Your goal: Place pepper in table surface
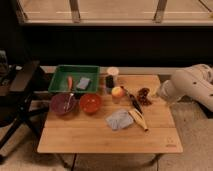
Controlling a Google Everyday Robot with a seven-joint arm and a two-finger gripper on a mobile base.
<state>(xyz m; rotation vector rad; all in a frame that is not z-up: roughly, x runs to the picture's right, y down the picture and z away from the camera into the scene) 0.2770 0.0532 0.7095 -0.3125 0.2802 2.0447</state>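
Note:
The pepper (69, 82), small and orange-red, lies inside the green tray (75, 72) at the back left of the table surface (100, 137), beside a grey-blue sponge (83, 83). My white arm (190, 87) reaches in from the right. Its gripper (156, 93) hovers over the table's right rear part, far to the right of the pepper. It stands open, and I see nothing held in it.
A purple bowl (63, 103) and an orange-red bowl (90, 103) stand in front of the tray. A cup (112, 74), a dark can (109, 82), a round fruit (118, 92), a dark reddish item (144, 95), a grey cloth (119, 119) and a banana (138, 119) fill the middle. A black chair (20, 92) stands at the left.

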